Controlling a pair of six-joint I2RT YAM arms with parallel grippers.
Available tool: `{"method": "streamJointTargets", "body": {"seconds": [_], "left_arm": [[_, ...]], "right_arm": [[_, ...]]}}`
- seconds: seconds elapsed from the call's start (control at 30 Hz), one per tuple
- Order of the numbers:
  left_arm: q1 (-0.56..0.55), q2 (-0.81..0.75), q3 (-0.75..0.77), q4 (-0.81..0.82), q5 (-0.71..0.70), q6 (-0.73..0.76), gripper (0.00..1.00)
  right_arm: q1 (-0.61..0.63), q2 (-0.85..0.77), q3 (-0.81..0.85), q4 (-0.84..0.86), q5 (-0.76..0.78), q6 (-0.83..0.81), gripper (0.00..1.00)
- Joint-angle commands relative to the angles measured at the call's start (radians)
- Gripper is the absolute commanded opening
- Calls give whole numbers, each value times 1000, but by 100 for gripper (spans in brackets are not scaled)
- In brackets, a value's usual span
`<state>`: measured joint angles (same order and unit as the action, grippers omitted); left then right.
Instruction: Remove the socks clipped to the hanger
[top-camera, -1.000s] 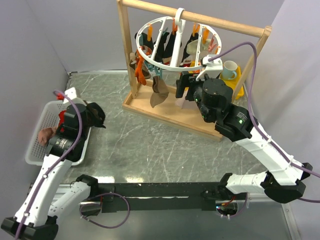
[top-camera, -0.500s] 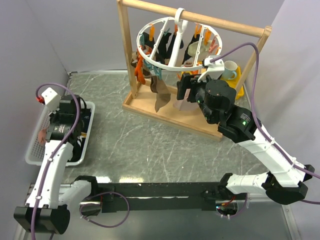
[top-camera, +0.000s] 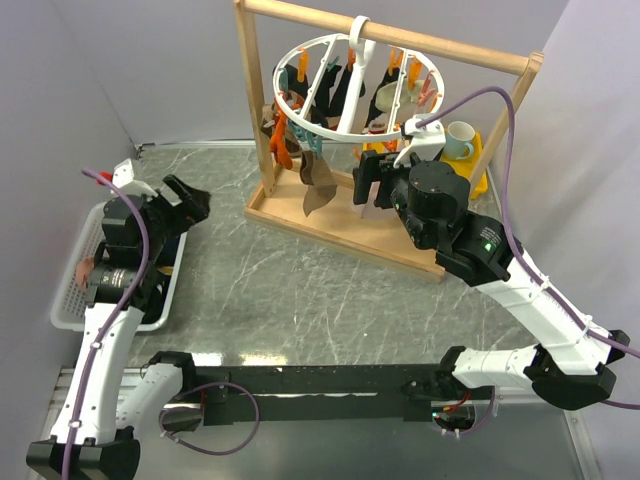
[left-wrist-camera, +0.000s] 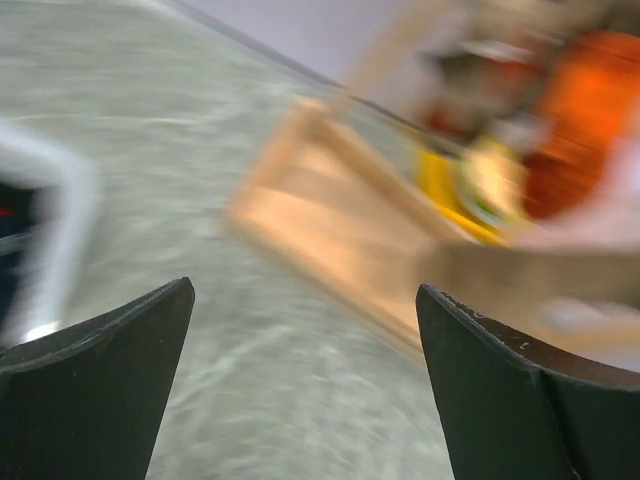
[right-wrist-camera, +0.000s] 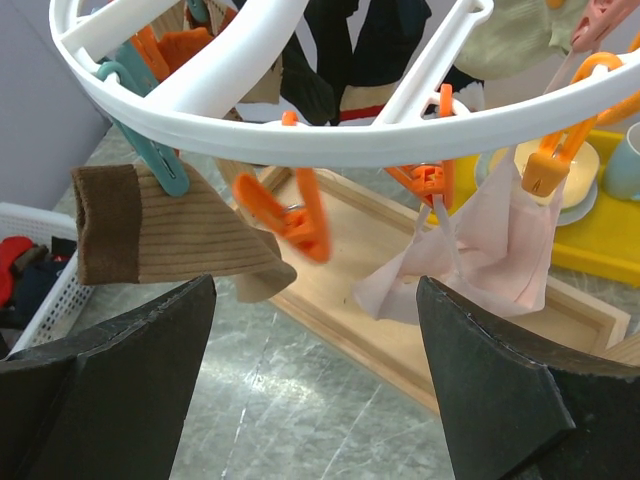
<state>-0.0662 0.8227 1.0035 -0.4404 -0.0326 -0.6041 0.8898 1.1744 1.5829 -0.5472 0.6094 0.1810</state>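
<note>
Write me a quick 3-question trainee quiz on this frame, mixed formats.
1. True or false: the left tool is gripping a sock.
2. In the right wrist view, what holds the brown sock? A) an orange clip B) a teal clip C) nothing, it is draped over the ring
3. On the near rim of the hanger in the same view, which sock hangs from orange clips?

Key:
1. False; it is open with nothing between its fingers.
2. B, the teal clip.
3. The pale pink sock.

No words, labels or numbers can be read — anywhere.
</note>
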Motion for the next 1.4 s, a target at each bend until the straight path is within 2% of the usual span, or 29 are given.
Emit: {"method": "streamJointTargets", "body": {"seconds": [0.0,0.1,0.2,0.23,0.3,0.33,0.43,0.6,0.9,1.13,1.23,1.27,1.33,1.37], "left_arm": [[-3,-19,-48,230,466,-43,99],[-29,-56,-95,366,529,-91,99],[-89,-76,-120,509,578,-141,99],[-142,-74,-118,531,580,-151,99],[-213,-62,-92,554,530,-152,99],[-292,-56,-82,557,505,-148,100],[-433,-16,-34,549,409,-125,99],[-549,81,35,530,303,-85,99],[-590,262,188,454,129,-14,95],[-589,351,239,486,99,-6,90],[-592,392,259,499,114,-2,81],[-592,401,265,496,112,3,74],[-592,420,276,499,102,6,69],[-590,423,273,508,96,12,62]], "right_arm": [[-5,-21,20,-3,-16,5,89],[-5,-21,22,-8,-23,3,89],[-5,-25,23,-16,-26,9,89],[-6,-27,25,-16,-28,12,90],[-5,-27,29,-23,-28,18,90],[-6,-27,29,-26,-30,20,90],[-8,-27,29,-31,-31,28,90],[-6,-35,29,-39,-36,38,90],[-8,-25,81,-71,-34,32,91],[-6,-68,66,-63,-33,34,91],[-6,-96,49,-63,-25,41,91],[-6,-105,40,-62,-25,41,91],[-8,-136,9,-46,-25,43,91],[-6,-148,-3,-36,-26,41,91]]}}
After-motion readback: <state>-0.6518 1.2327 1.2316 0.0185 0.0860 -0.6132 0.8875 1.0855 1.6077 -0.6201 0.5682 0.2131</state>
